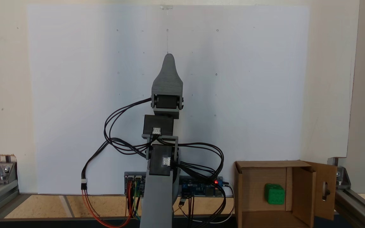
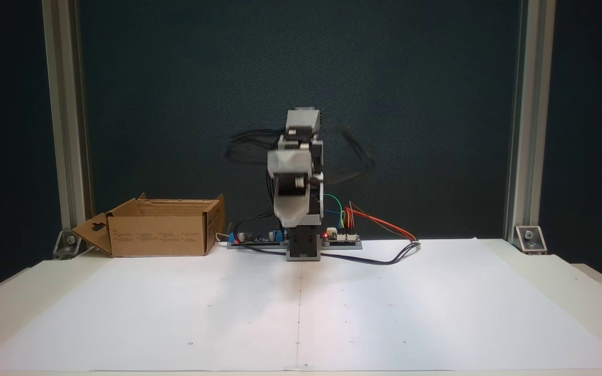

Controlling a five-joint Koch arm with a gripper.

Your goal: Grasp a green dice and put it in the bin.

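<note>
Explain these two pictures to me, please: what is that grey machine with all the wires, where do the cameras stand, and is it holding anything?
The grey thing is a small hobby robot arm, a chain of motors joined by black cables. At its tip is a pincer for picking things up. Here its two jaws line up one behind the other, so I cannot tell whether it is open or shut, but nothing shows in it.

One camera looks down from above, behind the arm. The other stands at the far end of the table and faces the arm, which is folded up and blurred.

On the table lies a large white sheet. Beside the arm's base stands a brown cardboard bin with open flaps. The green dice already lies inside it, seen from above. Circuit boards sit at the arm's foot.
</note>
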